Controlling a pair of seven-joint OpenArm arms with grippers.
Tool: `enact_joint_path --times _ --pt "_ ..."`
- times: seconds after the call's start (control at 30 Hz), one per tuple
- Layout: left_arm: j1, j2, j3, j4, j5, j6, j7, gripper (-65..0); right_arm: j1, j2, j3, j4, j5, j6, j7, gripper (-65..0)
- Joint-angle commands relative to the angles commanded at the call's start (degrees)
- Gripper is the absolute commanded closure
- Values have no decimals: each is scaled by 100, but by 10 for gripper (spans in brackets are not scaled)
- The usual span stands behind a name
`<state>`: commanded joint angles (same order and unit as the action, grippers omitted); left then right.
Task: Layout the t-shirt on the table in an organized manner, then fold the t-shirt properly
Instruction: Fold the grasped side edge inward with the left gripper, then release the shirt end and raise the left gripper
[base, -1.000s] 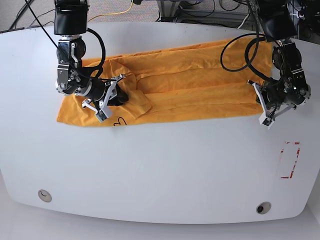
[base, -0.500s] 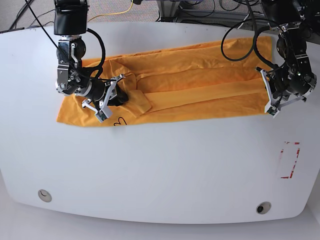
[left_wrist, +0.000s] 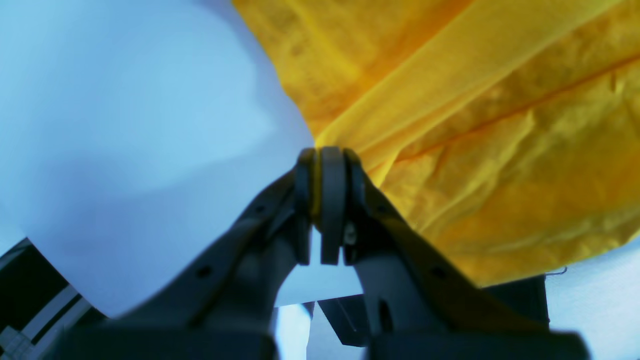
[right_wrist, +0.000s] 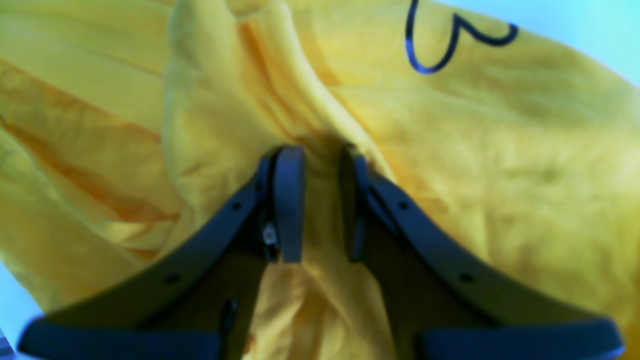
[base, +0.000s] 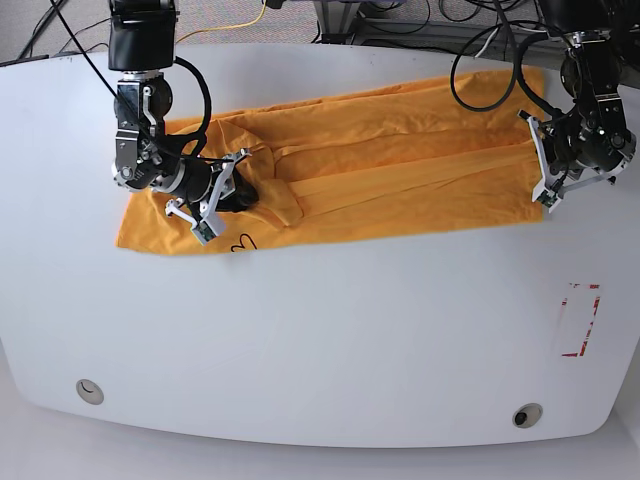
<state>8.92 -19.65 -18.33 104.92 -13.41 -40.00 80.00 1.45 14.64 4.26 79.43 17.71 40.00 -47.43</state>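
The orange-yellow t-shirt (base: 380, 170) lies stretched in a long, creased band across the far half of the white table (base: 330, 330). My left gripper (base: 545, 203) is at the shirt's right edge. In the left wrist view it (left_wrist: 320, 200) is shut on a thin fold of the shirt (left_wrist: 500, 125). My right gripper (base: 240, 193) rests on the shirt's left part. In the right wrist view its fingers are apart on a bunched ridge of the shirt (right_wrist: 500, 150). Black script (right_wrist: 450, 45) shows near the front hem (base: 240, 243).
A red-marked rectangle (base: 580, 320) is at the table's right. Two round grommet holes (base: 89, 390) (base: 527, 415) sit near the front edge. Cables and equipment lie beyond the far edge.
My left gripper has moved toward the far right with the shirt's edge, drawing the right side of the shirt out longer and flatter. My right gripper has stayed in place.
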Motion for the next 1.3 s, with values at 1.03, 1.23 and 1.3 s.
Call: enact_joint_path --times 1.03,1.23,1.3 --pt "70 -369 -1292 -229 -1670 0 0 -367 0 -9 0 0 0 0 0 -124" --pt "-35 -360 -1890 -1371 -2919 0 -31 -367 0 -9 0 0 9 0 0 -124" --pt "-105 -360 -1943 -1855 -3209 0 -154 -367 0 -9 0 0 9 0 0 -124"
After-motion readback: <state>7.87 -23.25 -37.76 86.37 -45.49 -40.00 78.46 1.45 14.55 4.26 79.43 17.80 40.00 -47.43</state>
